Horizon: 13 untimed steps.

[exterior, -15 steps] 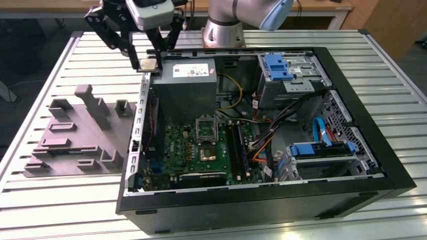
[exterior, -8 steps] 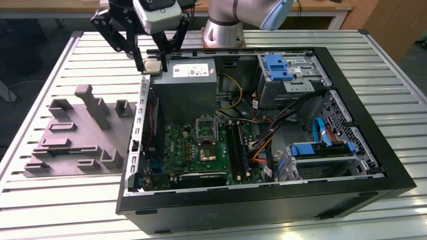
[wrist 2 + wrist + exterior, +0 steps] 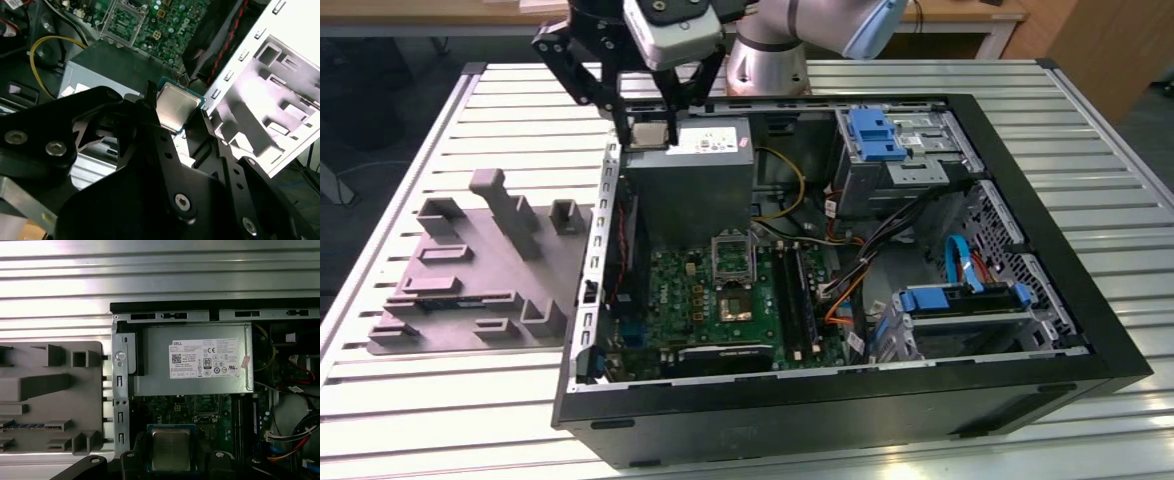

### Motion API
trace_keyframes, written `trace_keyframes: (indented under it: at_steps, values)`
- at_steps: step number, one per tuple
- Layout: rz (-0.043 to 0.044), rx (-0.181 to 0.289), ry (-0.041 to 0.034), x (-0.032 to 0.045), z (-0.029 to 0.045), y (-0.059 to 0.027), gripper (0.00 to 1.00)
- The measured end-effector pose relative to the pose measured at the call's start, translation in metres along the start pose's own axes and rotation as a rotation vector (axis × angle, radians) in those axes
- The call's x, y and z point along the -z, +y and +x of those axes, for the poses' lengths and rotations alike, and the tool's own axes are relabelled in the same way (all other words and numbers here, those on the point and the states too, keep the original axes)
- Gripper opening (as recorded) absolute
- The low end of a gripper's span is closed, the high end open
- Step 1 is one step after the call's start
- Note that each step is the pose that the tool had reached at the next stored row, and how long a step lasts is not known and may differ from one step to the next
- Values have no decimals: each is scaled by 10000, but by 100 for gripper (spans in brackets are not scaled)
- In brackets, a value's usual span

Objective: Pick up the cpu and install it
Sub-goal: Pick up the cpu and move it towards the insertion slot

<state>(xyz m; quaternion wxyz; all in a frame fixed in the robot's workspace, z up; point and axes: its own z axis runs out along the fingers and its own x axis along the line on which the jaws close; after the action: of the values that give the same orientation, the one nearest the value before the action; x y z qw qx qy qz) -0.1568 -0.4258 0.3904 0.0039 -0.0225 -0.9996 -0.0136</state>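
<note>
A slatted metal worktop (image 3: 440, 400) carries an open computer case (image 3: 854, 400), with a grey moulded fixture (image 3: 467, 290) lying at the exterior view's left. Inside the case sit a grey power supply (image 3: 687, 185), the green motherboard (image 3: 707, 300) and its dark socket (image 3: 731, 258), near the frame's centre. At the upper left of the exterior view the arm's hand (image 3: 648, 128) grips the cpu (image 3: 647, 136), jaws narrowed onto its opposite edges. The chip hangs over the case's corner beside the power supply, well apart from the socket. It looks light, thin and stiff, its metal lid likely slick and its underside delicate, so an edge hold seems safest. The second wrist view shows black fingers (image 3: 152, 112) pinching the green rim. The first wrist view sets the cpu (image 3: 171, 449) flat against the motherboard beneath, and the exterior view gives the gap to the socket.
</note>
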Motion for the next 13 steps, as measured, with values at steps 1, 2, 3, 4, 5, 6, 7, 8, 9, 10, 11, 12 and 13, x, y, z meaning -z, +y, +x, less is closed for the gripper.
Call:
trace_keyframes:
  at_steps: [1, 2, 3, 4, 5, 6, 7, 8, 9, 10, 11, 12, 13]
  values:
    - [0, -2, 0, 0, -42, 2, 47]
    - [0, -2, 0, 0, -83, 4, 47]
    - [0, -1, 0, -1, -125, 6, 47]
    - [2, 0, 1, -1, -167, 7, 47]
    - [1, -2, 0, -1, -208, 9, 47]
    - [0, -3, -1, -3, -252, 11, 47]
    - [0, -1, 0, -3, -300, 14, 47]
    - [0, 0, 0, -4, -344, 15, 47]
    - [0, -2, 0, -4, -387, 17, 47]
    - [0, -2, 0, -5, -429, 19, 47]
    - [0, -1, 0, -5, -472, 21, 47]
    - [0, -1, 0, -6, -514, 23, 47]
    - [0, -3, 0, -6, -559, 25, 47]
